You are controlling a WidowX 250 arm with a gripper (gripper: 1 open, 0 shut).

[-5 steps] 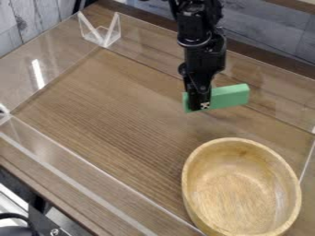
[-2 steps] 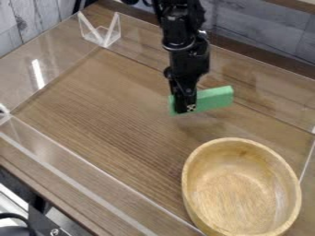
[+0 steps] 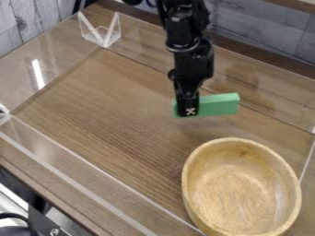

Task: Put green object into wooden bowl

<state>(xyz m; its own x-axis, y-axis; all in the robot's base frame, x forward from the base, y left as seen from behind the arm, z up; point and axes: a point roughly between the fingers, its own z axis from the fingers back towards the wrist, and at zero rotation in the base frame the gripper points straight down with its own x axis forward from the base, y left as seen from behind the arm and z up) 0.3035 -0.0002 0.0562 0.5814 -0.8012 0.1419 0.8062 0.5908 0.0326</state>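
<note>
The mint-green object [image 3: 218,104], a small flat block, sits just above the wooden tabletop in the middle right. My black gripper [image 3: 187,109] points straight down and is shut on the block's left end. The wooden bowl [image 3: 241,189], wide, shallow and light tan, stands empty at the lower right, a short way in front of the block. The block is apart from the bowl's rim.
Low clear plastic walls [image 3: 37,74] fence the table on the left and front. A clear bent plastic piece [image 3: 99,30] stands at the back left. The black arm [image 3: 185,23] rises from the gripper to the top edge.
The gripper and the green block first shifted left, then came back right and slightly toward the bowl. The block has turned a little. The bowl has not moved.
</note>
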